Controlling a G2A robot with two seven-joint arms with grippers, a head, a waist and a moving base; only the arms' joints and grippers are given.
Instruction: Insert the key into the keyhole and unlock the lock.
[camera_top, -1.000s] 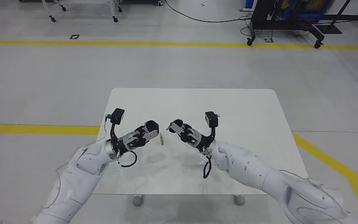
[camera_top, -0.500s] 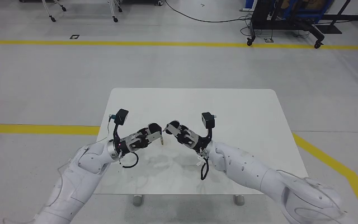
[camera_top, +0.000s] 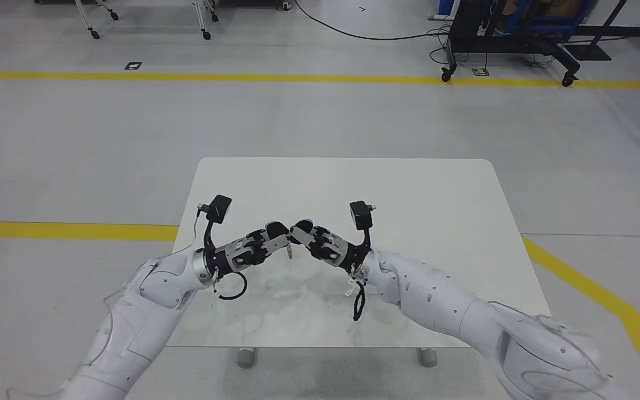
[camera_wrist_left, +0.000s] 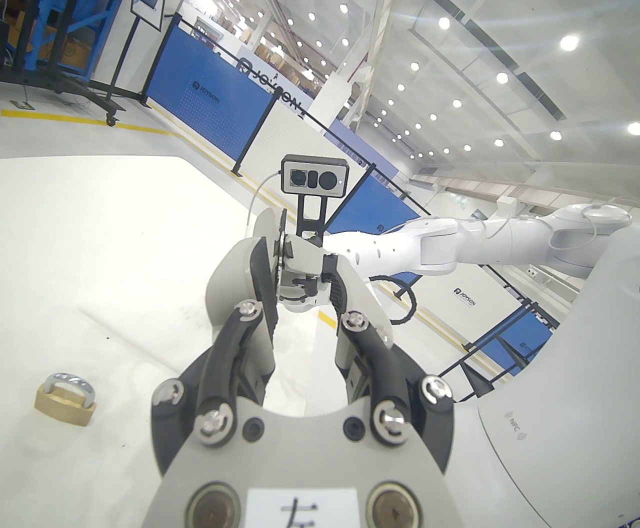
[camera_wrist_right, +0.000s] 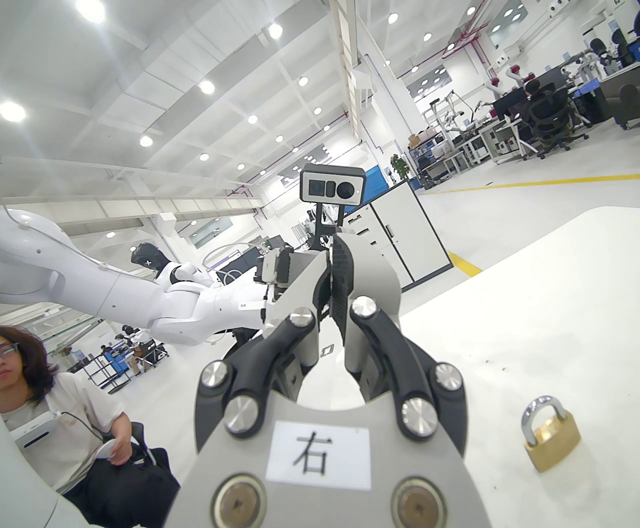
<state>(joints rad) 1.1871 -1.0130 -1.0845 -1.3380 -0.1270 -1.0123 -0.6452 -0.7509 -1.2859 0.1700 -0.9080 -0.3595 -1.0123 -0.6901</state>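
Left tool (camera_wrist_left: 300, 267) is held part open around the shut right tool (camera_wrist_right: 336, 260), whose contents cannot be told; a handed-over key could be dropped onto the worktop (camera_top: 420, 190).

White desk (camera_top: 420, 190) with rounded corners, top faintly scuffed and speckled. Lying directly on it, one small brass padlock (camera_top: 289, 250) with a silver shackle seated in its body, a little left of the middle, well apart from every edge.

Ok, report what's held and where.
The padlock lies unheld on the table. Left gripper open; right gripper shut, whether on a key cannot be told.
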